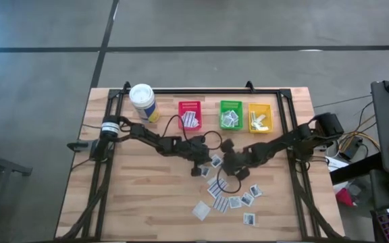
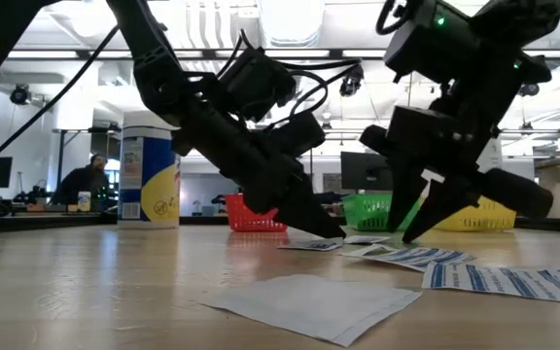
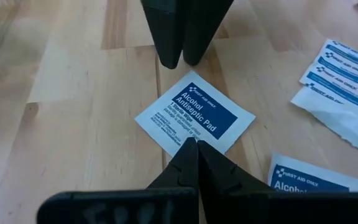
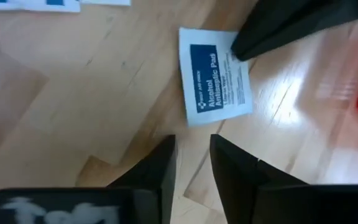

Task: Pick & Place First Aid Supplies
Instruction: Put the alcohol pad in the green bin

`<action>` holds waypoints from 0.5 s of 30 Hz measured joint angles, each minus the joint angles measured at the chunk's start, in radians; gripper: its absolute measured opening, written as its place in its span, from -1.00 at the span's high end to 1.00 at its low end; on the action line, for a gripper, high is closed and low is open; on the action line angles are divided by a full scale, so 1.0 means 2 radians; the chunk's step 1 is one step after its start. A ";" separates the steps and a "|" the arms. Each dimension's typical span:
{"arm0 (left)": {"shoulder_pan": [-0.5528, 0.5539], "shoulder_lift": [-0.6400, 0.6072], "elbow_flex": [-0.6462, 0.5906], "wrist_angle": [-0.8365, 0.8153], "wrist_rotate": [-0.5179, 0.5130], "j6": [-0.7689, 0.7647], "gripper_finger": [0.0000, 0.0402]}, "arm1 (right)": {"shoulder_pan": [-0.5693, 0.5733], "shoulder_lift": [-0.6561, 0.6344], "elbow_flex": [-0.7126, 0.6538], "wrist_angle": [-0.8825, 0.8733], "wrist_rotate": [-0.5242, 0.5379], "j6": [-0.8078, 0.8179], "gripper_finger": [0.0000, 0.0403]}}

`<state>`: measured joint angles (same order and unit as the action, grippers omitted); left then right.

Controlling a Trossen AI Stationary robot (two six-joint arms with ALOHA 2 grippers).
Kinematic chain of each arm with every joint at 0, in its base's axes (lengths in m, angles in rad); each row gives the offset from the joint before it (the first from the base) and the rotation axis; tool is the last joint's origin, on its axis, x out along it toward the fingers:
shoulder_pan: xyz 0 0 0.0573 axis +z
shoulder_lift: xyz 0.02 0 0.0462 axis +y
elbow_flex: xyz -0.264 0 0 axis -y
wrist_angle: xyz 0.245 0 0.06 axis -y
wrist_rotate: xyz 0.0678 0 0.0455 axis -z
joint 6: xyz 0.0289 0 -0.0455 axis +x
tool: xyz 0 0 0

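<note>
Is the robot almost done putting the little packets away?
Not yet. Some packets already lie in the red bin, green bin and yellow bin. The shut left gripper presses on an alcohol pad packet, the open right gripper beside it. Several loose packets wait on the table.

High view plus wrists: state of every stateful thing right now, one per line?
left gripper: shut, tips down on the edge of the alcohol pad packet.
right gripper: open, holding nothing, beside that packet.
alcohol pad packet: flat on the table, print up.
red bin: holds packets.
green bin: holds packets.
yellow bin: holds packets.
white canister: upright, lid on.
</note>
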<state>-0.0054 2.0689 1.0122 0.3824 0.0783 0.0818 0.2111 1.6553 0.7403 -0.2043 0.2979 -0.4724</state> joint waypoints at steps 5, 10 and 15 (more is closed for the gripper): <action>0.006 0.000 0.000 -0.001 0.018 0.006 1.00 | 0.016 0.013 0.001 0.004 0.048 -0.018 0.46; 0.010 0.000 0.000 -0.001 0.023 0.008 1.00 | 0.021 0.014 0.001 0.009 0.062 -0.018 0.45; 0.011 0.000 -0.001 -0.001 0.024 0.011 1.00 | 0.020 0.029 0.003 0.035 0.065 -0.041 0.45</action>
<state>0.0157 2.0689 1.0111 0.3811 0.1264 0.1047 0.2516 1.7129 0.7464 -0.1350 0.4284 -0.5536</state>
